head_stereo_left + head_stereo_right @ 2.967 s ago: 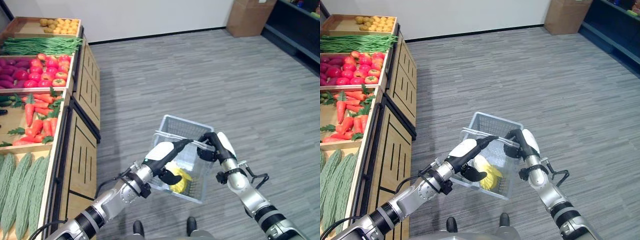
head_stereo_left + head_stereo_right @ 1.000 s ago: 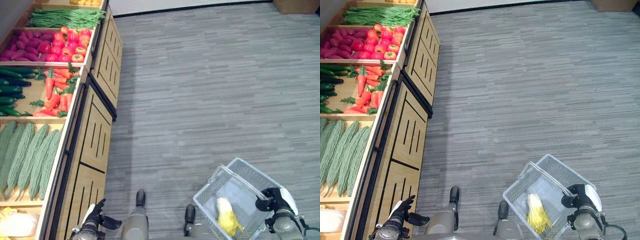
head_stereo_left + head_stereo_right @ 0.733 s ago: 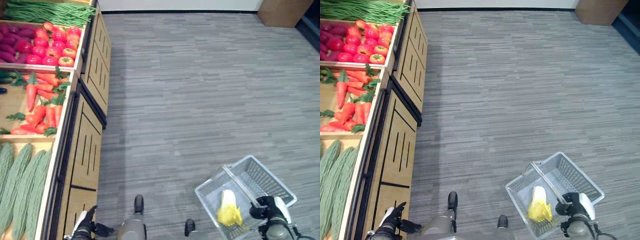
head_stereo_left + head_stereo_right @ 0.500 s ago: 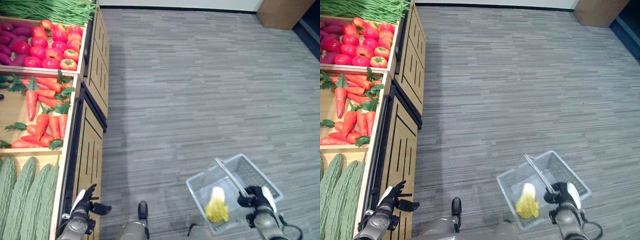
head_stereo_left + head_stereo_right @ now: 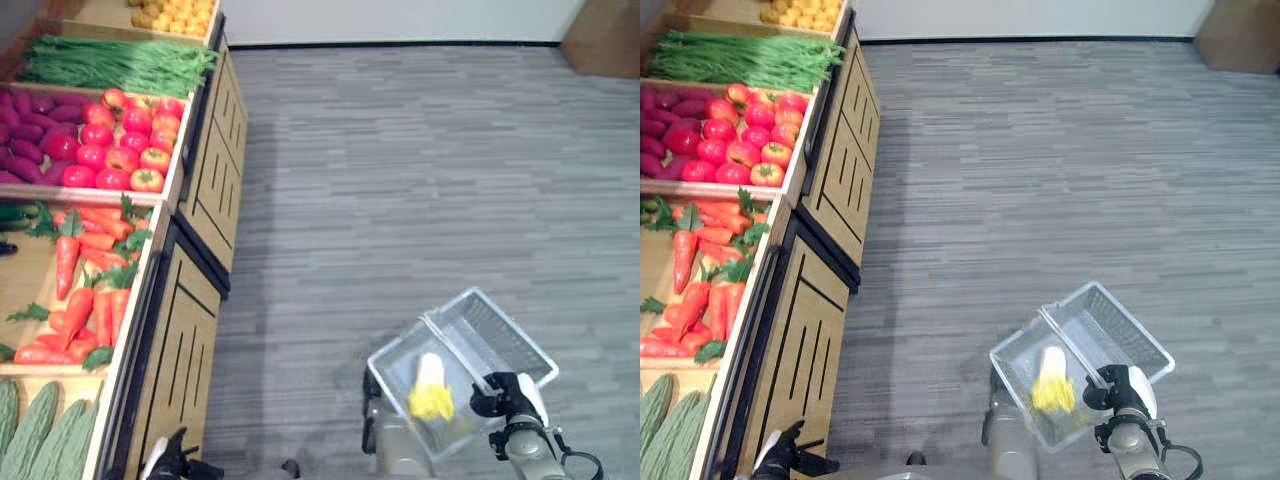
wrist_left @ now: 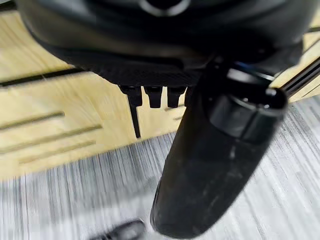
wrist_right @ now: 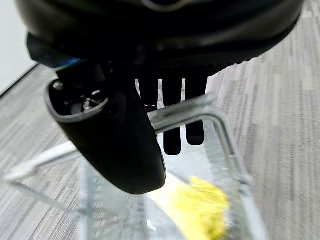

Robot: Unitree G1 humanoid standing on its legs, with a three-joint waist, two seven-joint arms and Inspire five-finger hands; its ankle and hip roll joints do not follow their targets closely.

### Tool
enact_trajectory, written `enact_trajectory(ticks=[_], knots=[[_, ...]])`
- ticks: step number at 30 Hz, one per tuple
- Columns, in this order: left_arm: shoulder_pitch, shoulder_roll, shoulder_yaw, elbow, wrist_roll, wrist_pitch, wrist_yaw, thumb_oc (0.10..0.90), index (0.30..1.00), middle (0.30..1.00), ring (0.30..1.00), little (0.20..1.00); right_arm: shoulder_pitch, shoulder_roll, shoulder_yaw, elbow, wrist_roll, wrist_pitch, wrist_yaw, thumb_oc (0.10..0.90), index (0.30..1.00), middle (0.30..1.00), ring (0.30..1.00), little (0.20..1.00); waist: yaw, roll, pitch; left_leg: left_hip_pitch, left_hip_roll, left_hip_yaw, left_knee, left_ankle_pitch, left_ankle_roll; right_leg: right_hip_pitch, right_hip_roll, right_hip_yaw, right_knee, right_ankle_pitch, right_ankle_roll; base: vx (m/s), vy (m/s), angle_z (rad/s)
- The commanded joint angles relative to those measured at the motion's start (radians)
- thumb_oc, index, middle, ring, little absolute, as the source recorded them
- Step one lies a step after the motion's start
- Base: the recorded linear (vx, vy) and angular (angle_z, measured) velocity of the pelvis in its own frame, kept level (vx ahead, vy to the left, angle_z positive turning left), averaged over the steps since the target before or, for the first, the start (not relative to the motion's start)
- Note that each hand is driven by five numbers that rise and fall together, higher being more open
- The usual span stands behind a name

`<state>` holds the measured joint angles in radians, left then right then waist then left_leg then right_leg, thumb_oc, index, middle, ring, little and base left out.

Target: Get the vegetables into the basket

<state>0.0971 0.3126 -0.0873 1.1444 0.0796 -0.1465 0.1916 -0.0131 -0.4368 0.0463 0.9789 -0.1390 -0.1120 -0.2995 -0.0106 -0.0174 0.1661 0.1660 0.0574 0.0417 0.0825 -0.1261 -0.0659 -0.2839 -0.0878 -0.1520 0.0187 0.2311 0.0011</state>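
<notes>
Hidden: your left hand (image 5: 168, 462) is cut off at the near edge beside the wooden stand (image 5: 190, 300); you see straight, spread fingers there, holding nothing. In its wrist view the thumb (image 6: 215, 160) covers most of what lies past it.
Right hand: your right hand (image 5: 1118, 391) has its fingers curled round the basket's metal handle (image 7: 195, 111), thumb on the near side, low at the right.
Basket: the basket (image 5: 500, 345) is see-through plastic mesh, rectangular, hanging tilted over the grey striped floor (image 5: 420, 170).
Cabbage: one cabbage (image 5: 430, 388), white stalk with yellow crinkled leaves, lies inside the basket towards its left end. In the right wrist view it is a yellow blur.
Stand: slatted pale wood with dark trim, running along the left from near to far.
Produce: ridged green gourds (image 5: 35, 430) nearest, then carrots (image 5: 85, 290) with green tops, round red tomatoes (image 5: 125, 150), long green beans (image 5: 120, 62), and small yellow-brown lumps (image 5: 170, 15), hard to identify, cut off at the far edge.
</notes>
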Motion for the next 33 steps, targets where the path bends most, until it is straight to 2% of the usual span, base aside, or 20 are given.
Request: enact_trajectory(ticks=[1,2,3,4,5,7,8,10,12,14,15,16,19,25,33], knots=[[-0.032,0.084,0.018,-0.038,0.001,-0.02,0.023,0.9,1.0,1.0,1.0,1.0,-0.012,-0.143,-0.07,-0.096,0.039,-0.069,-0.063,0.4,0.3,0.3,0.3,0.3,-0.027,-0.026,-0.027,-0.063,0.054,-0.045,-0.015,0.071,-0.025,0.048,-0.051,0.017,0.071,-0.105,0.149,0.25,-0.36,0.08],[-0.042,0.073,0.028,-0.022,-0.018,-0.017,0.03,0.9,1.0,1.0,1.0,1.0,0.001,-0.169,-0.084,-0.11,0.037,-0.072,-0.066,0.4,0.3,0.3,0.3,0.3,-0.026,-0.023,-0.03,-0.087,0.07,-0.058,0.053,0.133,-0.048,0.071,-0.029,0.006,0.07,-0.13,0.127,0.16,-0.25,0.19],[-0.043,0.073,0.028,-0.022,-0.018,-0.017,0.03,0.9,1.0,1.0,1.0,1.0,0.001,-0.169,-0.084,-0.109,0.037,-0.072,-0.066,0.4,0.3,0.3,0.3,0.3,-0.027,-0.022,-0.03,-0.089,0.071,-0.06,0.055,0.132,-0.049,0.072,-0.029,0.003,0.07,-0.131,0.127,0.15,-0.25,0.24],[-0.048,0.066,0.027,-0.024,-0.027,-0.014,0.031,0.9,1.0,1.0,1.0,1.0,0.003,-0.179,-0.089,-0.101,0.039,-0.072,-0.071,0.4,0.3,0.3,0.3,0.3,-0.023,-0.025,-0.027,-0.112,0.068,-0.068,0.107,0.163,-0.055,0.088,-0.025,0.001,0.065,-0.14,0.115,0.11,-0.254,0.18],[-0.064,0.049,0.03,-0.03,-0.056,-0.01,0.039,0.9,1.0,1.0,1.0,1.0,0.015,-0.207,-0.1,-0.108,0.03,-0.07,-0.077,0.4,0.3,0.3,0.3,0.3,-0.023,-0.037,-0.013,-0.188,0.064,-0.066,0.263,0.223,-0.064,0.127,-0.025,-0.019,0.056,-0.159,0.088,0.15,-0.31,0.22],[-0.08,0.04,0.02,-0.029,-0.067,-0.008,0.041,0.9,1.0,1.0,1.0,1.0,0.026,-0.223,-0.113,-0.098,0.035,-0.064,-0.085,0.4,0.3,0.3,0.3,0.3,-0.019,-0.05,0.004,-0.242,0.067,-0.04,0.303,0.239,-0.058,0.167,-0.028,-0.033,0.046,-0.181,0.076,0.15,-0.245,0.43],[-0.084,0.027,0.007,-0.041,-0.067,-0.004,0.045,0.9,1.0,1.0,1.0,1.0,0.044,-0.224,-0.13,-0.114,0.036,-0.057,-0.09,0.4,0.3,0.3,0.3,0.3,-0.011,-0.056,0.013,-0.32,0.051,0.007,0.243,0.205,-0.044,0.204,-0.038,-0.042,0.026,-0.193,0.081,0.19,-0.142,0.49],[-0.083,0.021,-0.003,-0.038,-0.055,-0.003,0.048,0.9,1.0,1.0,1.0,1.0,0.047,-0.224,-0.135,-0.094,0.04,-0.057,-0.099,0.4,0.3,0.3,0.3,0.3,0.001,-0.055,0.006,-0.361,0.037,0.046,0.127,0.175,-0.028,0.229,-0.039,-0.047,0.008,-0.202,0.093,0.23,-0.032,0.46],[-0.08,0.015,-0.008,-0.031,-0.046,0.001,0.056,0.9,1.0,1.0,1.0,1.0,0.047,-0.213,-0.127,-0.096,0.035,-0.054,-0.11,0.4,0.3,0.3,0.3,0.3,0.012,-0.042,-0.001,-0.385,0.05,0.069,-0.004,0.235,-0.031,0.248,-0.022,-0.04,0.008,-0.224,0.097,0.24,0.048,0.02],[-0.076,0.012,-0.012,-0.023,-0.035,0.01,0.063,0.9,1.0,1.0,1.0,1.0,0.038,-0.199,-0.109,-0.07,0.031,-0.049,-0.114,0.4,0.3,0.3,0.3,0.3,0.036,-0.033,-0.002,-0.417,0.064,0.057,-0.066,0.299,-0.037,0.28,-0.005,-0.031,0.016,-0.25,0.096,0.28,0.063,-0.5],[-0.064,0.011,-0.007,-0.024,-0.036,0.011,0.059,0.9,1.0,1.0,1.0,1.0,0.039,-0.191,-0.103,-0.075,0.025,-0.047,-0.109,0.4,0.3,0.3,0.3,0.3,0.041,-0.036,-0.003,-0.399,0.058,0.05,-0.063,0.288,-0.033,0.293,-0.003,-0.019,0.023,-0.261,0.097,0.47,0.184,-0.49],[-0.043,0.009,-0.002,-0.013,-0.022,0.014,0.053,0.9,1.0,1.0,1.0,1.0,0.041,-0.166,-0.092,-0.067,0.018,-0.046,-0.102,0.4,0.3,0.3,0.3,0.3,0.045,-0.043,-0.024,-0.371,0.033,0.054,-0.077,0.268,-0.012,0.315,-0.013,-0.008,0.045,-0.282,0.105,0.42,0.211,-0.56],[-0.044,0.015,-0.014,-0.014,0.0,0.01,0.049,0.9,1.0,1.0,1.0,1.0,0.043,-0.141,-0.089,-0.064,0.009,-0.039,-0.098,0.4,0.3,0.3,0.3,0.3,0.049,-0.066,-0.03,-0.373,0.004,0.082,-0.029,0.221,0.016,0.323,-0.05,0.004,0.06,-0.284,0.124,0.28,0.214,-0.48],[-0.07,0.041,-0.029,-0.028,0.004,0.007,0.061,0.9,1.0,1.0,1.0,1.0,0.015,-0.122,-0.07,-0.069,0.01,-0.038,-0.103,0.4,0.3,0.3,0.3,0.3,0.052,-0.086,-0.023,-0.397,-0.018,0.097,0.013,0.176,0.035,0.298,-0.081,0.02,0.063,-0.256,0.149,0.08,0.114,-0.06],[-0.079,0.067,-0.019,-0.017,0.008,0.006,0.069,0.9,1.0,1.0,1.0,1.0,-0.009,-0.106,-0.043,-0.062,0.006,-0.04,-0.103,0.4,0.3,0.3,0.3,0.3,0.056,-0.108,-0.024,-0.387,-0.032,0.113,-0.004,0.161,0.046,0.279,-0.095,0.03,0.059,-0.187,0.174,0.05,0.043,0.03]])
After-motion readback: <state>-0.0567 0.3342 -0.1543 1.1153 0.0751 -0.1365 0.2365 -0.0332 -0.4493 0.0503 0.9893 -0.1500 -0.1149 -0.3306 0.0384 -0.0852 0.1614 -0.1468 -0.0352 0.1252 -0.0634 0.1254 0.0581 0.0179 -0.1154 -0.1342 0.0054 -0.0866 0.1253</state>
